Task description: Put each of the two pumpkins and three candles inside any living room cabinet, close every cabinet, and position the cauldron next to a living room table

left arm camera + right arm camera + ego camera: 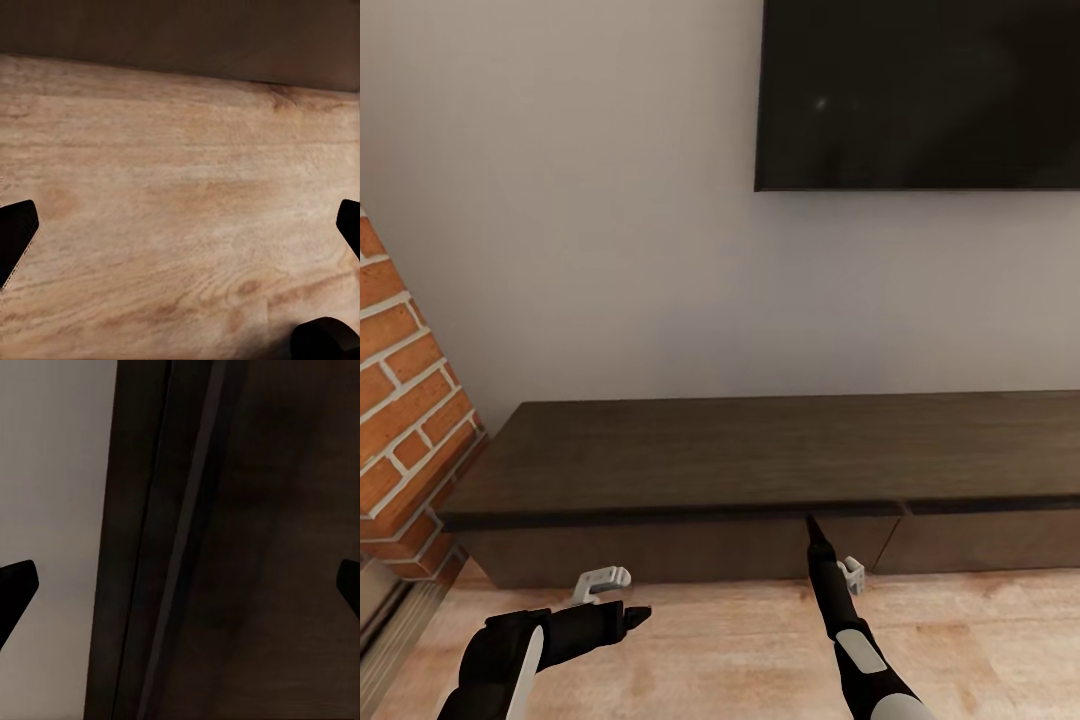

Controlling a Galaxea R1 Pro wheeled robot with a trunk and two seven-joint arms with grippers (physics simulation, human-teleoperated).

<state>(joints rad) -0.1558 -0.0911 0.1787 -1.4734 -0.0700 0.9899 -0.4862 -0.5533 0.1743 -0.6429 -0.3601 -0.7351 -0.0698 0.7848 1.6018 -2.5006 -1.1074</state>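
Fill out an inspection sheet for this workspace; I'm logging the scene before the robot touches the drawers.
Surface: long dark brown cabinet against the wall, its top bare; pale wooden floor in front.
Job's things: cabinet drawer fronts look flush and closed; nothing else seen.
Clutter: nothing seen.
Grippers: left hand low over the floor, fingers spread, nothing between them; right hand raised to the cabinet's top front edge, fingers spread, empty.
Cables: nothing seen.
Surroundings: black wall-mounted TV above the cabinet, plain grey wall, brick column beside the cabinet's end.
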